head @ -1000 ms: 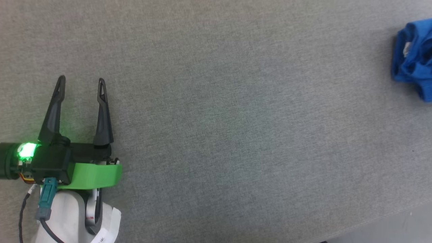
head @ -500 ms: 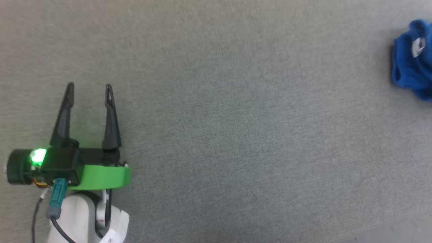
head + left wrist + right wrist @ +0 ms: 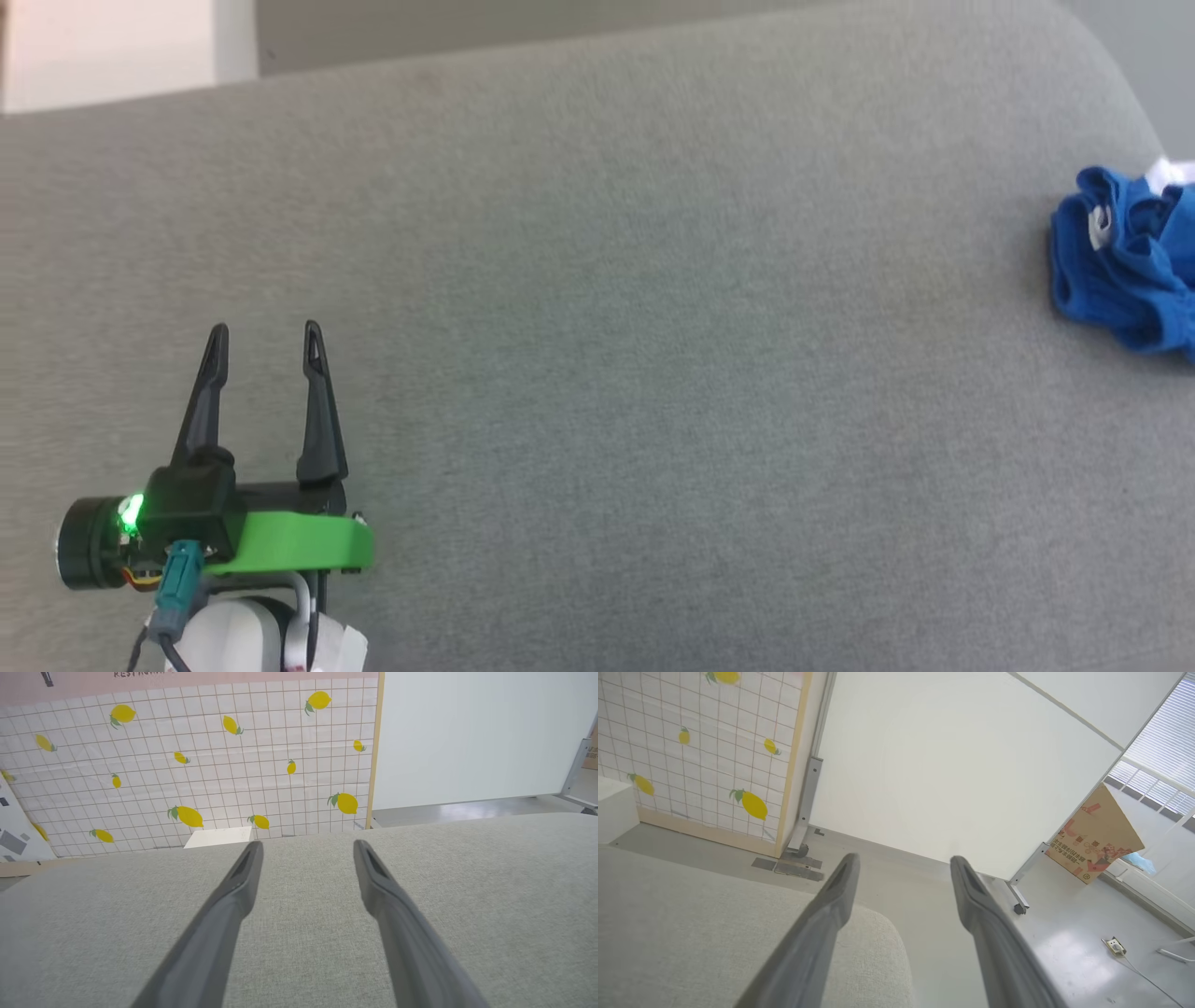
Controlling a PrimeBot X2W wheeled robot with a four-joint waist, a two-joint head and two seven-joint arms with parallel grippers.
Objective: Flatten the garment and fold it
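My left gripper (image 3: 266,329) spread, empty, over grey table (image 3: 653,327); right gripper (image 3: 904,858) likewise apart (nothing held); garment (image 3: 1111,280) bunched near right edge.

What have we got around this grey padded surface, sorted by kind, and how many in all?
Blue garment: 1
Dark two-fingered tools: 2 (left tool, right tool)
Total: 3

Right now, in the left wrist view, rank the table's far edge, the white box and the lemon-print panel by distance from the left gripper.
1. Table's far edge, straight ahead.
2. White box, just beyond it, left of centre.
3. Lemon-print panel, upright behind the box.
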